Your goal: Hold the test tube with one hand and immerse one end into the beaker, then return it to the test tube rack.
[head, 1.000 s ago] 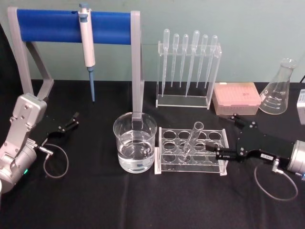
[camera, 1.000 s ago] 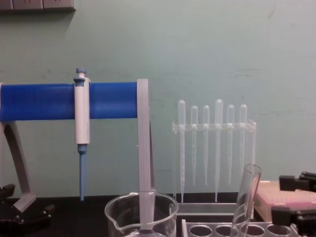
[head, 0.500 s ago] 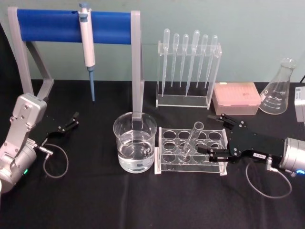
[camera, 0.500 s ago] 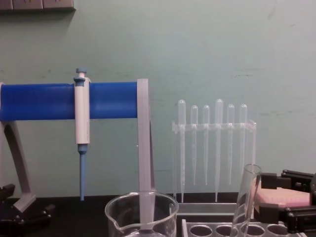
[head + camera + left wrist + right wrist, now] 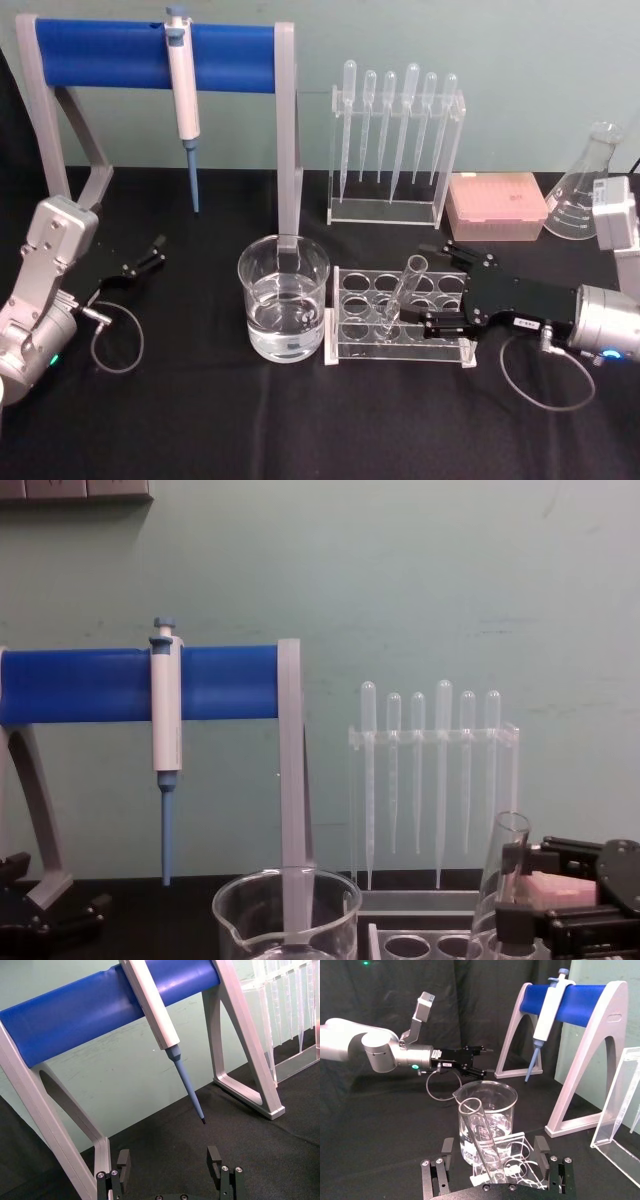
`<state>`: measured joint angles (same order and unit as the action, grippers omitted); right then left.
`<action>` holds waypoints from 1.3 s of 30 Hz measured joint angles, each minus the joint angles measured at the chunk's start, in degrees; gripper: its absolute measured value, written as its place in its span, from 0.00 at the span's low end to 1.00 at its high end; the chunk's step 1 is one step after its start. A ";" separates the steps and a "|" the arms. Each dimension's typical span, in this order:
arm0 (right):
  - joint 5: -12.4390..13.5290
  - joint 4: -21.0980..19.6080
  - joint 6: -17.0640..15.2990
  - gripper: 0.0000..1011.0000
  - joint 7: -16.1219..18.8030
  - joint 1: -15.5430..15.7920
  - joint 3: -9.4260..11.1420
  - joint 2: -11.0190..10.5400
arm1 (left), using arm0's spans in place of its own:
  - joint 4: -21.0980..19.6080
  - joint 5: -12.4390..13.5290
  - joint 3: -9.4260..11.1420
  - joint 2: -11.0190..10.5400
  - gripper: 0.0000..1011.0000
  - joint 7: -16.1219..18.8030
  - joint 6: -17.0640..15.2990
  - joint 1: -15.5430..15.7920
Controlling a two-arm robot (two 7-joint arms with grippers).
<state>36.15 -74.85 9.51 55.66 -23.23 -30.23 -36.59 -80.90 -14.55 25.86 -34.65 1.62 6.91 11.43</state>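
The test tube [image 5: 400, 295] leans in a clear rack [image 5: 350, 345], rim tilted up and to the right. The beaker [image 5: 283, 300], partly filled with clear liquid, stands just left of the rack. My right gripper [image 5: 427, 287] is open at the rack's right side. In the right wrist view the test tube [image 5: 482, 1145] stands between its spread fingers [image 5: 540, 1147], not pinched. The chest view shows the right gripper [image 5: 514, 886] level with the upper part of the test tube [image 5: 488, 905]. My left gripper [image 5: 150, 255] is held open above the table at the far left, also open as the left gripper [image 5: 169, 1160].
A white-and-blue pipettor [image 5: 182, 90] hangs on a blue-barred stand [image 5: 110, 55] behind the beaker. Behind the rack stand a holder of plastic pipettes [image 5: 395, 130], a pink tip box [image 5: 497, 205] and a glass flask [image 5: 585, 190]. Black cloth covers the table.
My right gripper has slid left along the rack until its open fingers straddle the test tube. The tube, the beaker and the left arm have not moved.
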 joint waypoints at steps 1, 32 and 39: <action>-0.10 0.09 -0.03 0.99 0.01 -0.22 -0.17 0.05 | 0.00 0.00 0.00 0.00 0.99 0.00 0.00 0.00; -1.13 0.99 -0.89 0.99 -0.07 -2.25 -1.56 0.58 | 0.00 0.00 0.00 0.00 0.99 0.00 0.00 0.00; -1.12 0.95 -0.85 0.90 -0.09 -2.22 -1.52 0.56 | 0.00 0.00 0.00 0.00 0.99 0.00 0.00 0.00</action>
<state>35.04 -73.89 8.66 55.57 -25.45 -31.75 -36.03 -80.90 -14.55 25.86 -34.64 1.62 6.91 11.43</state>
